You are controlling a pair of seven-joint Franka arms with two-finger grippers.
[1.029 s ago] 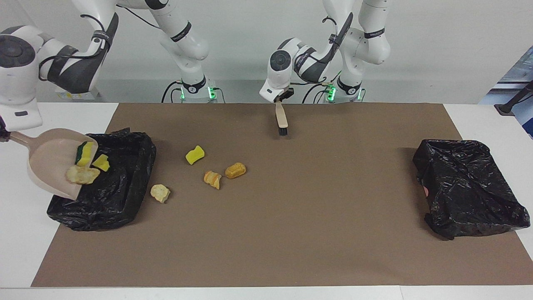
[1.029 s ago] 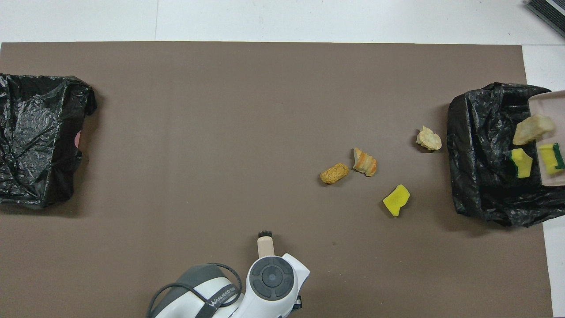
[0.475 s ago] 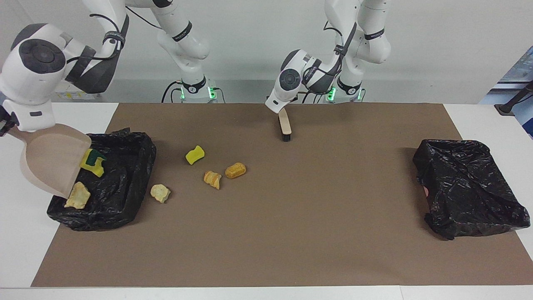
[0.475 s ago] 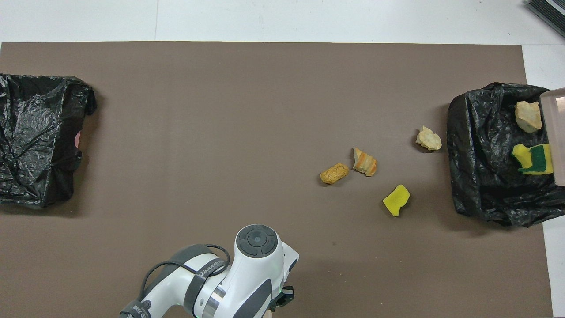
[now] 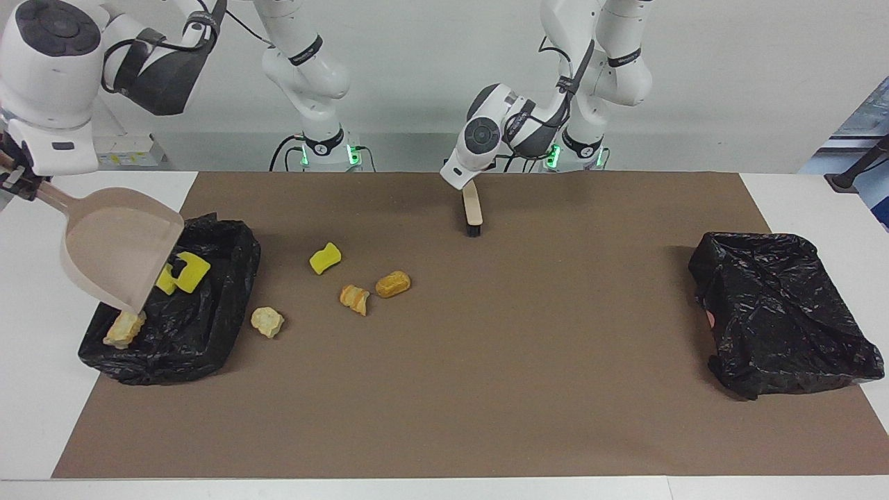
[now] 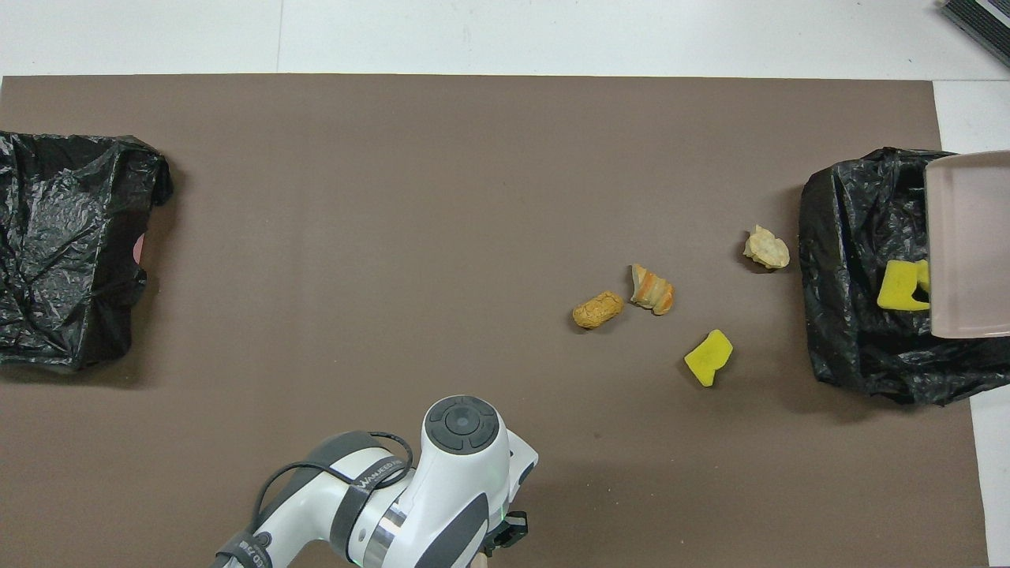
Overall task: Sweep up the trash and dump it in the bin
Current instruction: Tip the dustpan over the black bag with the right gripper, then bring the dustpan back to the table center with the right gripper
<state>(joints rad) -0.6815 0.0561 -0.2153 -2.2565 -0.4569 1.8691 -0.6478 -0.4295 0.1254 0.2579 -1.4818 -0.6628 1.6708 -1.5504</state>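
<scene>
In the facing view I see my right gripper [image 5: 15,182] clamped on the handle of the dustpan [image 5: 118,246], tipped over the bin [image 5: 208,326] at the right arm's end of the table [image 5: 28,389], with scraps [image 5: 182,272] lying in the bin and four more scraps [image 5: 393,283] on the mat [image 5: 486,389] beside it, while my left gripper [image 5: 469,182] holds the brush [image 5: 473,212] with its jaws clenched, bristles down on the mat. From overhead, the dustpan [image 6: 969,244] covers part of the bin [image 6: 848,315], a yellow scrap [image 6: 899,285] shows at its edge, the four loose scraps [image 6: 598,309] lie on the mat [image 6: 394,237], and a second bin [image 6: 63,252] sits at the left arm's end.
</scene>
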